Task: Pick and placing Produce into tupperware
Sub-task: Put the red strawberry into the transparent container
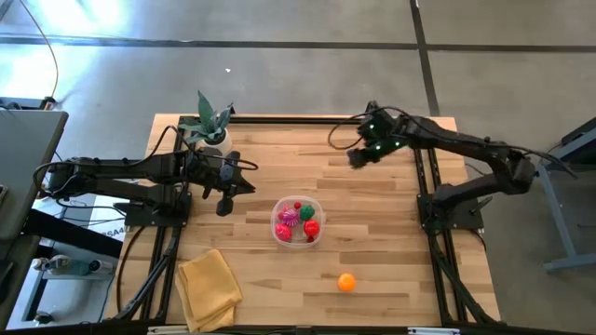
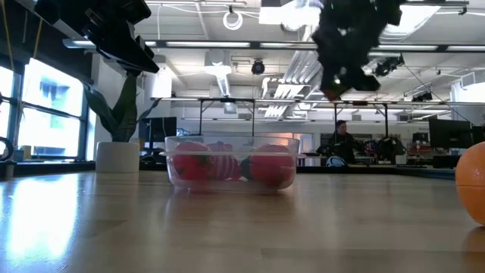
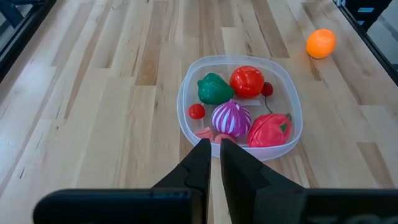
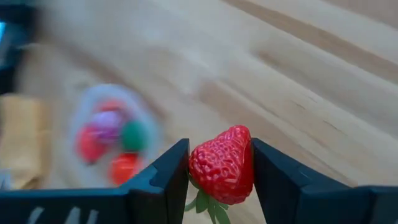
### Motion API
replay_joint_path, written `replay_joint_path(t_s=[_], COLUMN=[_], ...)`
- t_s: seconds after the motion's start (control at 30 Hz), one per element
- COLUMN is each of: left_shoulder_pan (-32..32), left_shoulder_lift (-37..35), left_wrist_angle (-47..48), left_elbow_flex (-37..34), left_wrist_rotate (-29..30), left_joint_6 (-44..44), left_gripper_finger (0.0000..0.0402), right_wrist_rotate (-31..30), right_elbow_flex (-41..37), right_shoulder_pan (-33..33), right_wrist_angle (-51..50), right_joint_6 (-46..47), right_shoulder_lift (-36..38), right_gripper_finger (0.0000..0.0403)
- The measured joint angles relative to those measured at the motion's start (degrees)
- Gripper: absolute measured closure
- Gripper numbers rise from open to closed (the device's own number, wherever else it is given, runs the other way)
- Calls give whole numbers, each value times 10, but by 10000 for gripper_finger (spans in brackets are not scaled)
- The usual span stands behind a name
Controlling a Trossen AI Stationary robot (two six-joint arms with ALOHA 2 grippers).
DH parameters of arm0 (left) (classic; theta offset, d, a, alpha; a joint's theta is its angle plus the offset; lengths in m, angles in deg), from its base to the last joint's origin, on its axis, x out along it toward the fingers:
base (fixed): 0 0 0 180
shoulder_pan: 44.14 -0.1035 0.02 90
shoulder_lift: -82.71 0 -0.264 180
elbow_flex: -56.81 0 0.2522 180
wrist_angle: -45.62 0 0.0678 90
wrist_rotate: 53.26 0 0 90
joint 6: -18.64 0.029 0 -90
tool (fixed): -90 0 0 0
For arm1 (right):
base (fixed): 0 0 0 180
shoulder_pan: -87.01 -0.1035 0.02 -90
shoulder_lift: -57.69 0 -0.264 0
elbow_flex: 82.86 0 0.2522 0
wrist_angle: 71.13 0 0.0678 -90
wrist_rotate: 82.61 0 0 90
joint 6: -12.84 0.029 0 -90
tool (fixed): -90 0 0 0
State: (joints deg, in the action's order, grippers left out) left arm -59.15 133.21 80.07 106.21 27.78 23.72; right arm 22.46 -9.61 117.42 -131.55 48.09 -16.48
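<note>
Strawberry fills the right wrist view, pinched between the right gripper fingers, tip up and leaf down, so it can be carried; the tub lies well ahead of it, blurred.

From the left wrist, the left gripper has its fingers pressed together on nothing, just short of the tub's rim, probably waiting. Inside sit red, green and magenta produce; an orange lies beyond on the table.

Low down, the tub stands on the wood, right gripper high above.

From overhead, the right gripper hangs well apart from the tub, the orange farther still.
</note>
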Motion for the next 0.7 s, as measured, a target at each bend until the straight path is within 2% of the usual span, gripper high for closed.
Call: replay_joint_path(t_s=[0.17, 0.37, 0.47, 0.7], left_shoulder_pan=[0, 0, 0, 0], left_shoulder_lift=[0, 0, 0, 0], left_wrist_angle=[0, 0, 0, 0], left_elbow_flex=[0, 0, 0, 0], left_wrist_rotate=[0, 0, 0, 0], left_joint_6=[0, 0, 0, 0], left_gripper_finger=[376, 376, 376, 376], right_wrist_rotate=[-17, -115, -143, -131], right_elbow_flex=[52, 88, 107, 160], right_shoulder_pan=[-114, -226, -254, -289], right_wrist_angle=[106, 186, 187, 186], right_joint_6=[-35, -114, -126, -187], right_shoulder_lift=[-11, -56, -98, -225], right_gripper_finger=[260, 260, 260, 260])
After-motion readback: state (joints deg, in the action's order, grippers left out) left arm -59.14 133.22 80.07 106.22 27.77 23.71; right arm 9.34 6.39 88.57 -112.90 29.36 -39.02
